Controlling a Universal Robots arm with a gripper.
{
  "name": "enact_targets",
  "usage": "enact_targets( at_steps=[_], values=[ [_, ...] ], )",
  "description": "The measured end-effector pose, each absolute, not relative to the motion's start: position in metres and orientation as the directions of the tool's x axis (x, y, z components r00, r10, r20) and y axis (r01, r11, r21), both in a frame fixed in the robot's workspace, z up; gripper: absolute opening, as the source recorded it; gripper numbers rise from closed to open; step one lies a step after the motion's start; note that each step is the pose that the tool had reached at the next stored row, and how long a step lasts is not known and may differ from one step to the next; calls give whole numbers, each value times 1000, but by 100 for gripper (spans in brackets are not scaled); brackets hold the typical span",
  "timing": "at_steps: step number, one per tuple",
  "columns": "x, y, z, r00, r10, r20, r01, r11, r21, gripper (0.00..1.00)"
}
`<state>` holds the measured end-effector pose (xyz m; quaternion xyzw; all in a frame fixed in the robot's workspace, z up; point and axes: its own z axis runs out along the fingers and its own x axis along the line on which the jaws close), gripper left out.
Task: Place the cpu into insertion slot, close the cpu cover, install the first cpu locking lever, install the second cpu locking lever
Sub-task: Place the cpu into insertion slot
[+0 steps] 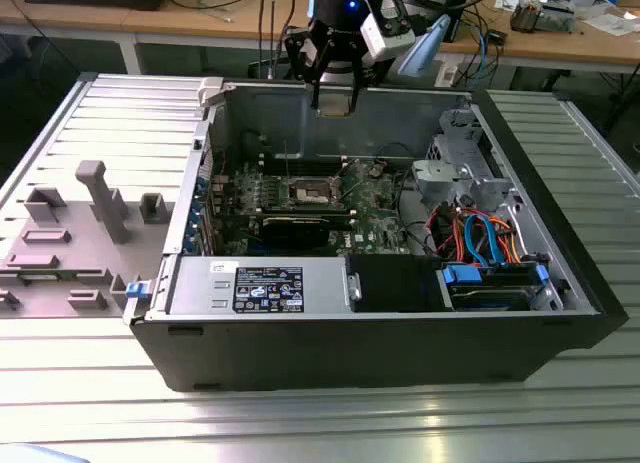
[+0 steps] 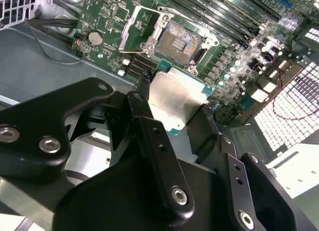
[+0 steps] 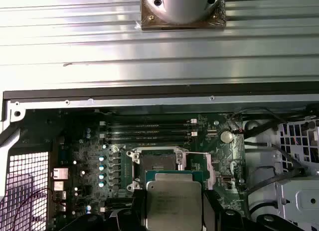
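Note:
My gripper [image 1: 335,95] hangs above the back wall of the open computer case, shut on the cpu [image 2: 178,97]. The chip's silver-grey top faces up and sits between the black fingers [image 2: 144,111]. In the first wrist view the cpu [image 3: 173,203] hovers just short of the insertion slot [image 3: 158,164]. The insertion slot [image 2: 179,40] lies bare, its dark centre showing, on the green board [image 1: 375,198]. The cpu cover [image 2: 141,27] is swung open beside the socket. In the exterior view the insertion slot [image 1: 312,191] is below and in front of the gripper.
Long memory slots [image 3: 147,130] run beside the socket. A black graphics card [image 1: 300,226], a power supply [image 1: 262,285], a drive cage [image 1: 455,173] and coloured cables [image 1: 480,238] fill the case. A grey fixture [image 1: 95,218] stands at the exterior view's left.

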<state>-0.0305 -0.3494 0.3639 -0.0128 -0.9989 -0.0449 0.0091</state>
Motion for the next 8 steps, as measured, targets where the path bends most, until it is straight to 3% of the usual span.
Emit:
enact_targets(
  at_steps=[8],
  values=[
    [-30,-349,364,-999,25,19,27,996,90,54]
  ],
)
